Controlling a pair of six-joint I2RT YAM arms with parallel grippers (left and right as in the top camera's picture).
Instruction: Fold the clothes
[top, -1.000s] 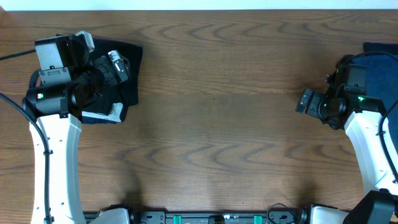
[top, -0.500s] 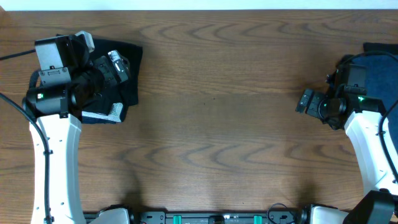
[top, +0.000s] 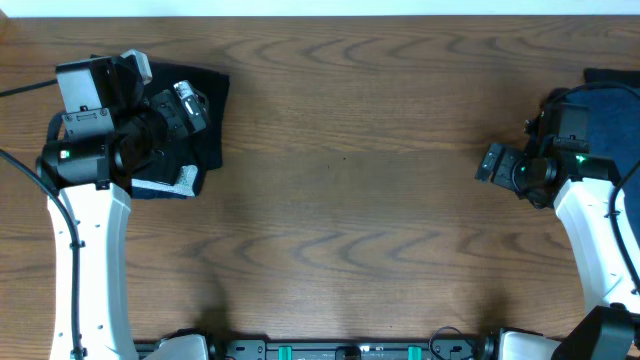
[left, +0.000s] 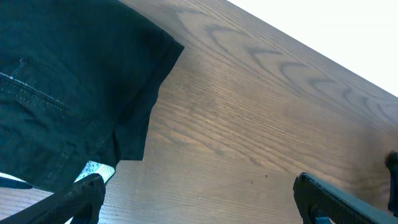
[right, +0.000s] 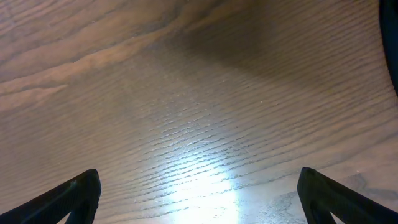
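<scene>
At the far left of the wooden worktop (top: 350, 200) lies a bunched black garment (top: 212, 110), much of it hidden from above by the left arm and its camera housing, with a pale patch (top: 186, 178) showing at its near edge. The left hand (left: 198, 190) hovers high over the garment's border, fingers spread wide and gripping nothing, one fingertip over the cloth and the other over bare wood. At the far right edge a dark navy garment (top: 612, 110) lies partly covered by the right arm. The right hand (right: 199, 180) points toward the worktop's middle, fingers wide apart and empty, with only wood grain between them.
</scene>
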